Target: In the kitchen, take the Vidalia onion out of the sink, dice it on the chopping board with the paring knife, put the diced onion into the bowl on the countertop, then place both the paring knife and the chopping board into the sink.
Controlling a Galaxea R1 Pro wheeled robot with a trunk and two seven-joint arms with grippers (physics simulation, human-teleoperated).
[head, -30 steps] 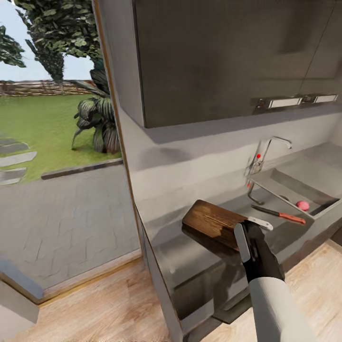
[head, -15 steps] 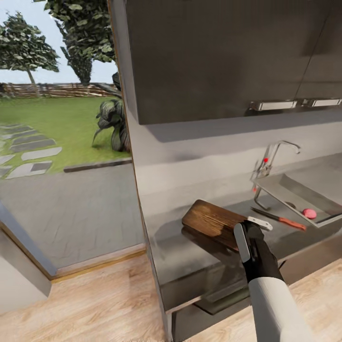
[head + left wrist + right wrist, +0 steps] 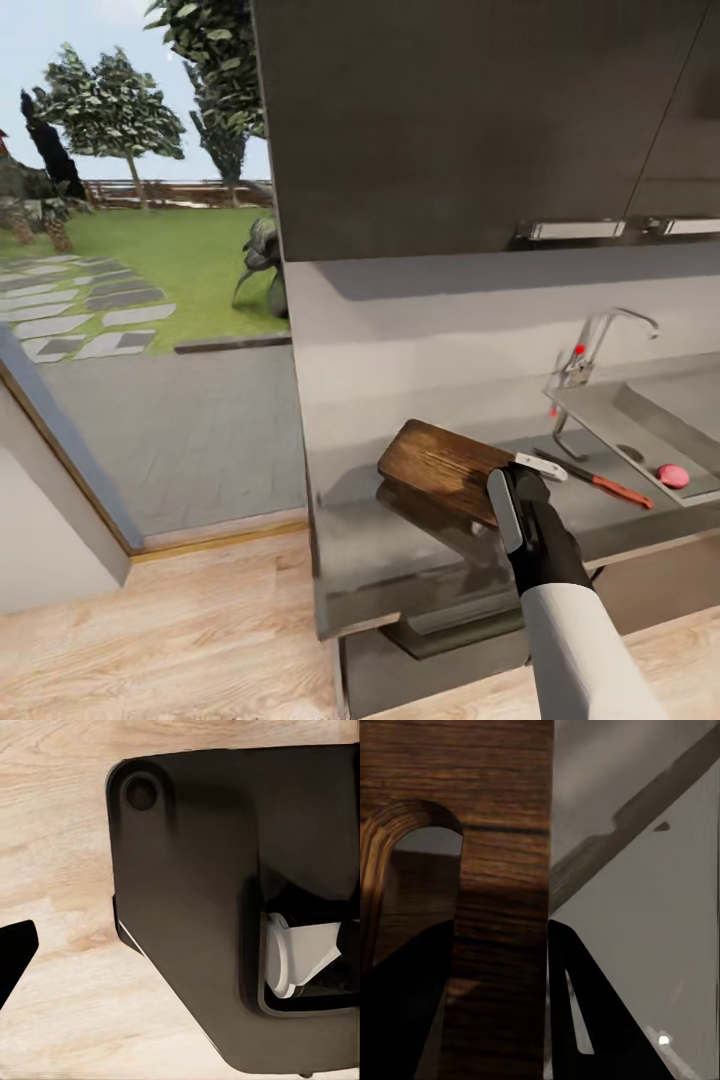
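Chopping board, brown wood with a visible grain, hangs tilted just above the grey metallic countertop, its handle-slot end pinched between the black fingers of the right gripper. To its right a slim paring knife with a red-orange handle lies on the worktop beside the grey steel sink, where a small pinkish onion sits under the curved chrome faucet. The left gripper's state I cannot tell.
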